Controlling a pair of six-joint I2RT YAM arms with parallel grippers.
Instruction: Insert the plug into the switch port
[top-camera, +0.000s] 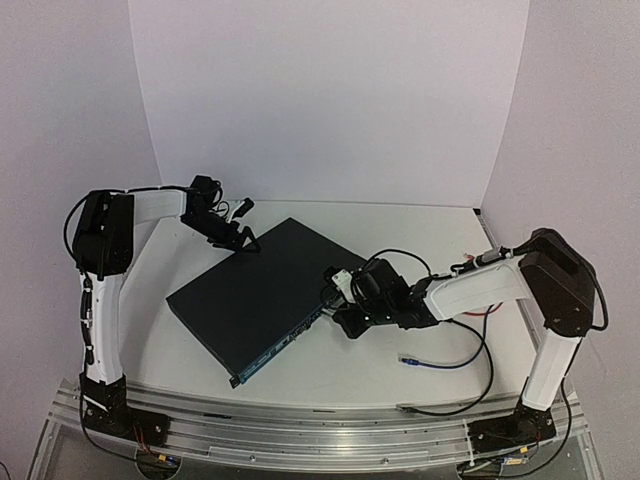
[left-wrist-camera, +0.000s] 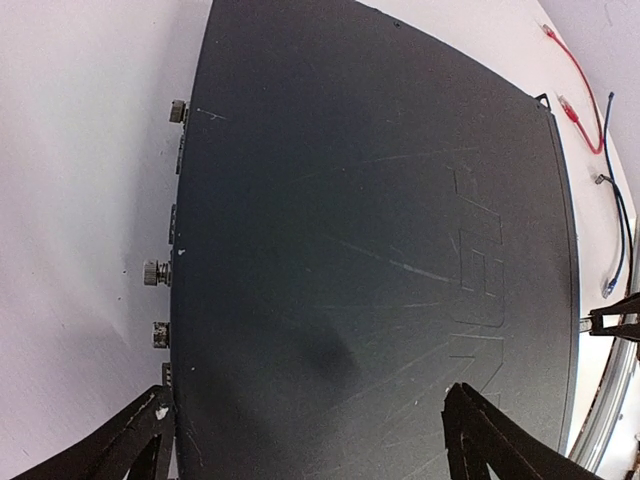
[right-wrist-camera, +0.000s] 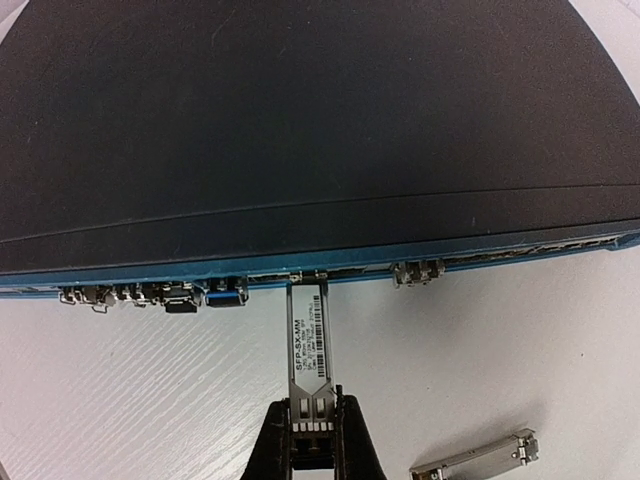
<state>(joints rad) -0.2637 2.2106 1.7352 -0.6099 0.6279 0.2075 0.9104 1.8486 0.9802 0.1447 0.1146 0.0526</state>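
Observation:
The switch is a flat dark box lying at an angle mid-table, its port row facing my right arm. In the right wrist view, my right gripper is shut on the rear end of the plug, a silver labelled module. The plug's front end meets a socket in the port row, with most of its body still outside. My left gripper is open at the switch's rear edge. One of its fingers is by the rear face and the other is over the top panel.
A second silver module lies on the table right of my right gripper. Other plugs and connectors occupy the port row. Blue and red cables lie right of the switch. White walls close the back.

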